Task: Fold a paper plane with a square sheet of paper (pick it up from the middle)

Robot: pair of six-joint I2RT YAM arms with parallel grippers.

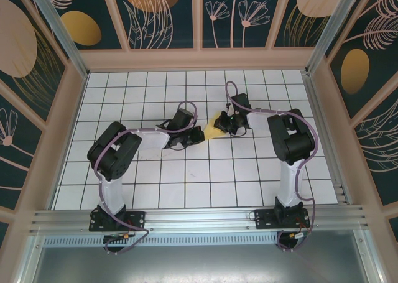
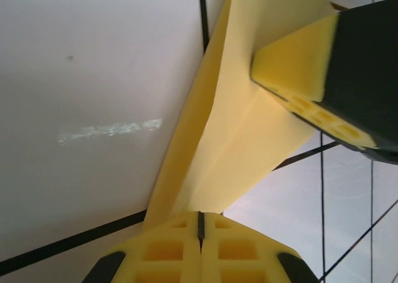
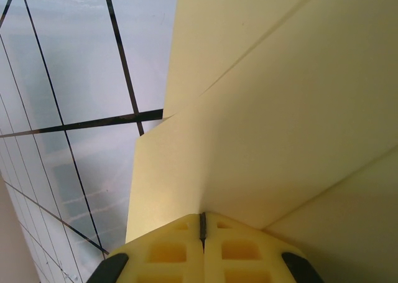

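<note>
Paper [image 2: 230,146], pale yellow and partly folded, is being pinched from two sides. Closest to the left wrist lens, the left gripper [image 2: 200,224] is pressing its pads together on the narrow end where the creased layers are converging. In the right wrist view the right gripper [image 3: 202,224] is clamping the overlapping panels the same way. Farther along the sheet, one yellow finger of the right claw is sitting against the upper flap. Beyond that, from above, the paper is spanning the short gap between both claws near the middle of the gridded table [image 1: 186,171]. I cannot tell whether it is touching the tiles. It is looking light, limp and easy to tear, so gripping the doubled creases seems safest.
</note>
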